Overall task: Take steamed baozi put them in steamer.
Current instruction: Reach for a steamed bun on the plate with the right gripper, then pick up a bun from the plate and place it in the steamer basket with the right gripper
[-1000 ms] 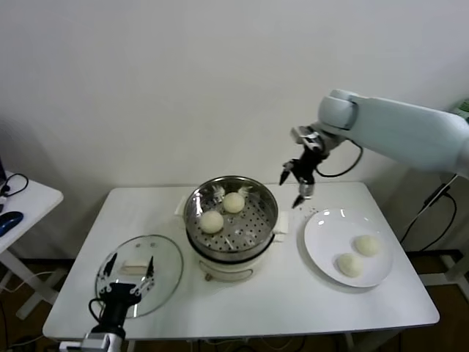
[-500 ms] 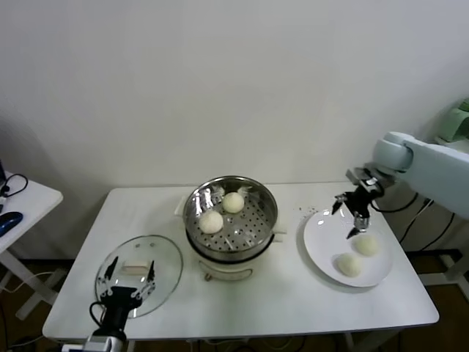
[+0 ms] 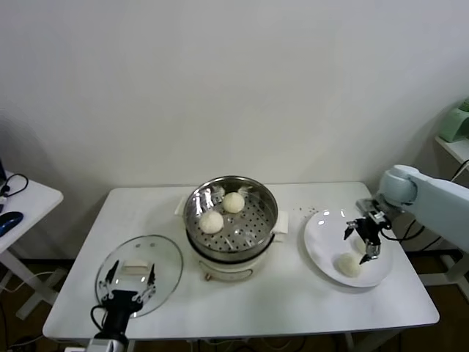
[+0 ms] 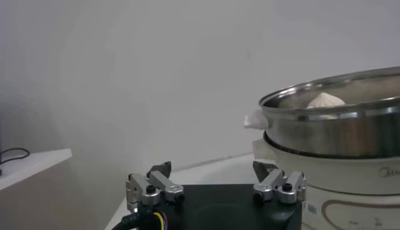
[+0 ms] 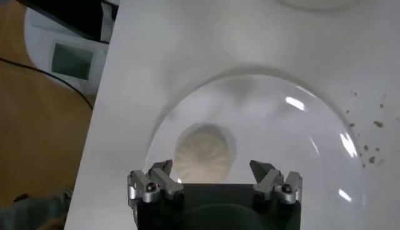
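The steamer (image 3: 231,220), a shiny steel pot on a cream base, stands mid-table with two steamed baozi (image 3: 234,202) (image 3: 212,221) on its perforated floor. To its right lies a white plate (image 3: 322,235) with one baozi (image 3: 349,265) near its front. My right gripper (image 3: 362,243) hangs open low over the plate and largely hides a second bun there. In the right wrist view that baozi (image 5: 203,152) lies just ahead of the open right gripper (image 5: 211,169), untouched. My left gripper (image 3: 126,286) is parked open at the table's front left.
A round glass lid (image 3: 157,257) lies flat under the left gripper. The left wrist view shows the left gripper (image 4: 212,167) and the steamer's wall (image 4: 337,128) close by. A side table (image 3: 22,198) stands far left. Crumbs (image 3: 308,211) dot the table behind the plate.
My right arm has swung from beside the steamer's rim to the right and down over the plate, staying open. The left arm has barely moved.
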Tool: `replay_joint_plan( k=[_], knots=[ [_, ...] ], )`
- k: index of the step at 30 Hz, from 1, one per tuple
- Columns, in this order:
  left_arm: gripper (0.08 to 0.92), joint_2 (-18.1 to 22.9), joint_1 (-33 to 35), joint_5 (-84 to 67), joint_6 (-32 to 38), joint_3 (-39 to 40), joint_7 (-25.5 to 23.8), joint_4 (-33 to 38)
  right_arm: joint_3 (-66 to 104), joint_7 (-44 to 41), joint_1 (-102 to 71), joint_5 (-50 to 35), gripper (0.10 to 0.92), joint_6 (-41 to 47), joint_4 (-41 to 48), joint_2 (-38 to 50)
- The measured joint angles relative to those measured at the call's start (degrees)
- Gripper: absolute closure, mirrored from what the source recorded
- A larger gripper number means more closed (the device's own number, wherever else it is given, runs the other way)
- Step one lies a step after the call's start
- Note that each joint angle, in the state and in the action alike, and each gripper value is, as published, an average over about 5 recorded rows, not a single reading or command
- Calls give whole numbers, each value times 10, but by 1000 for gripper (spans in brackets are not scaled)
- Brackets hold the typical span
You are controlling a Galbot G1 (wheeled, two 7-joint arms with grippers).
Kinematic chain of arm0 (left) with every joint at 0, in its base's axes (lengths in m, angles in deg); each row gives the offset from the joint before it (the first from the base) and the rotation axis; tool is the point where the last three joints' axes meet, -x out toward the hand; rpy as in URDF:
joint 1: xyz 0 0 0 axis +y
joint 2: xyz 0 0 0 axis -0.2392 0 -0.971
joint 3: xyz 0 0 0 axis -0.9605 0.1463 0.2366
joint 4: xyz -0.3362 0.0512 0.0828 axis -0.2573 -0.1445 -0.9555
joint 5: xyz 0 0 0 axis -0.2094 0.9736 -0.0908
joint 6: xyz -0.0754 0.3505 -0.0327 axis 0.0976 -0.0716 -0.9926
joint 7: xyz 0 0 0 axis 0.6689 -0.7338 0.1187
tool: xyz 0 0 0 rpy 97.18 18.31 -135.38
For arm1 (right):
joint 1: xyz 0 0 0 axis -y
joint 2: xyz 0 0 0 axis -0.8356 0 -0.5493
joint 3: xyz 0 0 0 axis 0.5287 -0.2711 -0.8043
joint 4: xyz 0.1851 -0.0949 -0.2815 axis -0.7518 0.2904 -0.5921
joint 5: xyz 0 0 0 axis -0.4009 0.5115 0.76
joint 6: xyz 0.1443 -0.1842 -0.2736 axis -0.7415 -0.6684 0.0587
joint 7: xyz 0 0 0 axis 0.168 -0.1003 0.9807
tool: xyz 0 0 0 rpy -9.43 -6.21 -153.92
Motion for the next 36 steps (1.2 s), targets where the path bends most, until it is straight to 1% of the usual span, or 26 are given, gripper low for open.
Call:
replay_joint_plan(
  k=[11,24,27,32,36],
  knots=[
    [177,1,6,6,1,2,0,-4,37,15,-60,31,203,-9,21,-10],
    [177,3,6,10,4,2,1,-8,65,18,-89,61,203,-17,46,-28],
    [177,4,7,11,5,3,1,-9,67,18,-93,65,221,-17,47,-29],
    [177,4,6,11,7,3,2,-10,70,17,-96,71,301,-17,51,-32],
    [177,4,6,11,7,3,2,-11,71,17,-97,71,313,-18,52,-36]
  ],
)
